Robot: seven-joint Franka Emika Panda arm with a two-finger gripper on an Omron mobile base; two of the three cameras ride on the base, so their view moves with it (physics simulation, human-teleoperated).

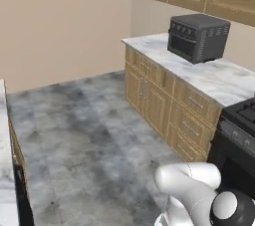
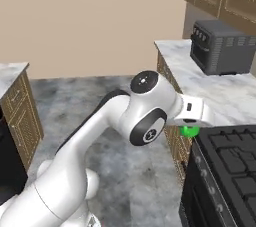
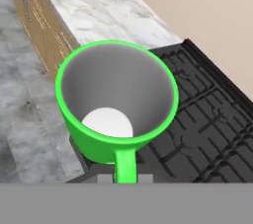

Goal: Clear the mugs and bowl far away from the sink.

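Note:
A bright green mug (image 3: 116, 102) with a grey inside and white bottom hangs upright in the hand view. My gripper (image 3: 125, 178) is shut on its handle (image 3: 125, 165). The mug hovers over the seam between the marble counter (image 3: 106, 13) and the black stove (image 3: 207, 114). In the right base view a sliver of the green mug (image 2: 189, 131) shows under the white hand, and my gripper (image 2: 190, 125) is at the stove's far left corner. The bowl and the sink are out of view.
A black toaster oven (image 1: 198, 37) (image 2: 222, 47) stands on the marble counter (image 1: 219, 78) beyond the stove (image 2: 230, 166). Wooden drawers (image 1: 164, 95) run below the counter. Open grey floor (image 1: 89, 135) lies to the left, with another counter edge (image 1: 4, 170) at far left.

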